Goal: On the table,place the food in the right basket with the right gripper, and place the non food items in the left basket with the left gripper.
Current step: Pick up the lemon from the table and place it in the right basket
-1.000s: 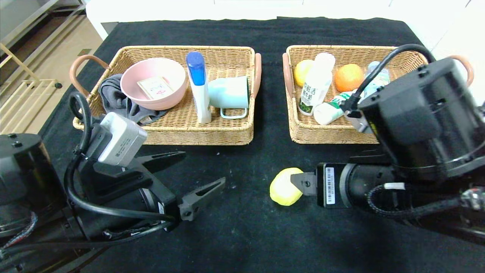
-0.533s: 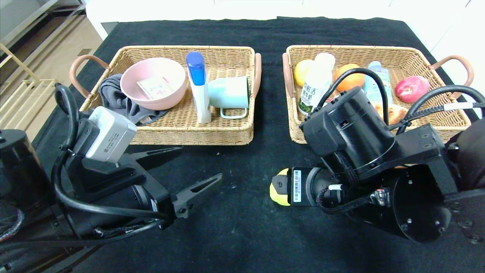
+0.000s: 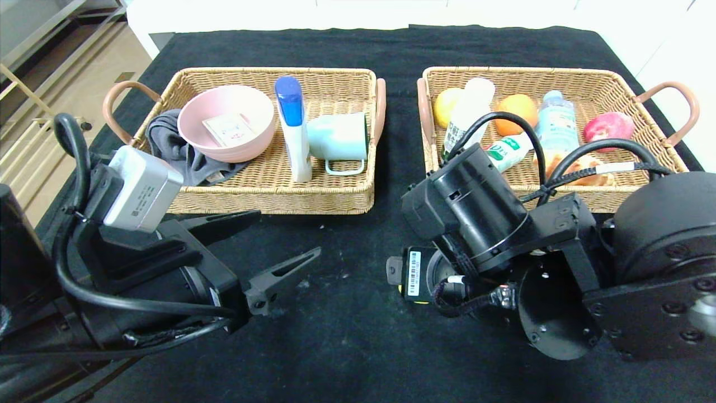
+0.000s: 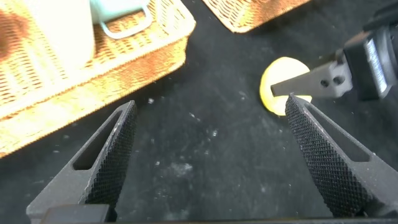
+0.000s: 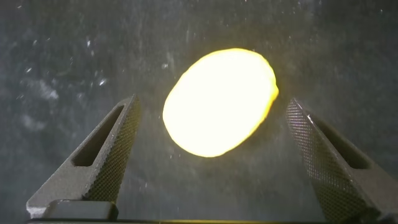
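1. The yellow lemon lies on the black table, just in front of the right basket.
2. The right gripper hangs over it, fingers spread wide, lemon between them, untouched.
3. The left gripper sits in front of the left basket, fingers apart, empty.

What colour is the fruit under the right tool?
Yellow; the lemon shows best in the right wrist view.
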Tool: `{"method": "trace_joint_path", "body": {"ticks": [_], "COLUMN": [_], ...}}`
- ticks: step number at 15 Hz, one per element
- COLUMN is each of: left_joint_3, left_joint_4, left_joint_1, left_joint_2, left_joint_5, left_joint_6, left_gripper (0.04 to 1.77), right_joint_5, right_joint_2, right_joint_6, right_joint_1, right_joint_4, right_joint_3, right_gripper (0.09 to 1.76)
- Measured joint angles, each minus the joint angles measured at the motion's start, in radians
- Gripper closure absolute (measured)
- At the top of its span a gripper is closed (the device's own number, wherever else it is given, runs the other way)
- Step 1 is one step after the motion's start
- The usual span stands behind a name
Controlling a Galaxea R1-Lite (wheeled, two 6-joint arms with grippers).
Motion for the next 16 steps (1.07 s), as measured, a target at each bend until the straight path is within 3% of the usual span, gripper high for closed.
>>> {"method": "trace_joint_path", "body": {"ticks": [11,13,16], "left_joint_3": [-0.002,-0.001,0.000], "left_joint_4": [0.000,0.002,0.002], "left_joint_1": [-0.003,-0.004,-0.006], "left_joint_2": [-0.017,-0.015,-0.014], "left_joint_5": [-0.001,-0.001,0.000], "left_joint_6": [0.008,0.009,0.010], "left_gripper": [0.09,0.09,0.09], "right_joint_5": [-0.016,-0.017,-0.017], "right_joint_2": [0.048,0.052,0.058], "right_joint_6": [0.020,0.020,0.020], "right_joint_1": [-0.007,-0.005,0.000], "right_joint_4": [-0.006,-0.005,-0.006], "right_joint_3": [-0.008,-0.003,-0.001], "right_gripper": [0.14,0.47,0.65]}}
